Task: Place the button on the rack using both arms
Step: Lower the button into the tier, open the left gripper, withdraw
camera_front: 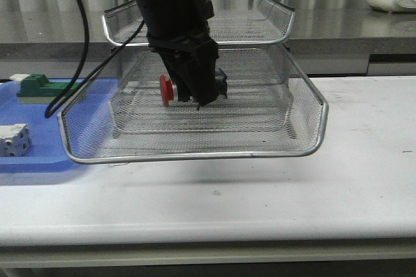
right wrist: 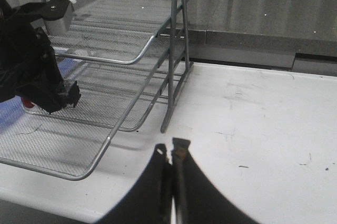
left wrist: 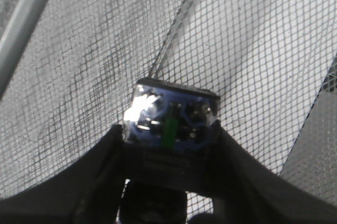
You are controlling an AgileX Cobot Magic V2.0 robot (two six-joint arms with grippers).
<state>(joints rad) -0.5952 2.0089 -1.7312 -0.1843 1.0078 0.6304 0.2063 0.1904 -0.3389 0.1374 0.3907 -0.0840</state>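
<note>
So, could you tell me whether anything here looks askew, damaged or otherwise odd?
Nothing stands out. The left gripper holds the button sideways over the rack; the rack stands level, and the right gripper is shut above the table.

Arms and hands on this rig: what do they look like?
The left arm is bulky, glossy black, with a thin black cable looping off it. The left hand has two broad, dark, tapering fingers. The right hand has black curved fingers with paler, worn tips.
</note>
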